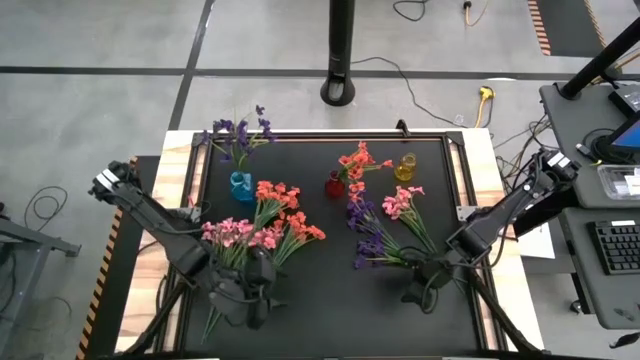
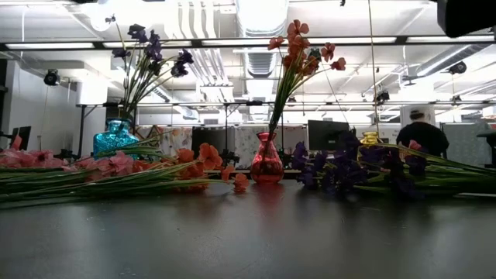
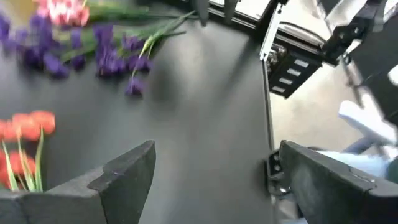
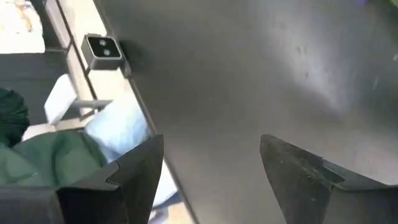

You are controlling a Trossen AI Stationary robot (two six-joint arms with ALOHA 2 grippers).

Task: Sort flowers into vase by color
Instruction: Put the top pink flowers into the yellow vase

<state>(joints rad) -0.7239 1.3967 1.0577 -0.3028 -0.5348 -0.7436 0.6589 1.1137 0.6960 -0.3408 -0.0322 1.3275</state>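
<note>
Three small vases stand on the black mat. The blue vase (image 1: 241,186) (image 2: 115,138) holds purple sprigs (image 1: 240,130). The red vase (image 1: 334,185) (image 2: 266,160) holds coral-red sprigs (image 1: 362,158). The yellow vase (image 1: 405,167) holds none. Loose coral-red flowers (image 1: 280,205) and pink flowers (image 1: 235,235) lie flat on the mat's left half. Purple flowers (image 1: 368,232) (image 3: 106,53) and pink flowers (image 1: 403,203) lie on its right half. My left gripper (image 1: 255,288) (image 3: 214,155) is open over bare mat, near the pink stems. My right gripper (image 1: 415,287) (image 4: 211,146) is open near the purple stems' ends.
The mat sits in a raised frame (image 1: 455,180) on a wooden table. A small camera (image 4: 102,48) is fixed at the table's edge. Bare mat (image 1: 335,300) lies between the two grippers along the near side. A desk with a keyboard (image 1: 615,245) stands to the right.
</note>
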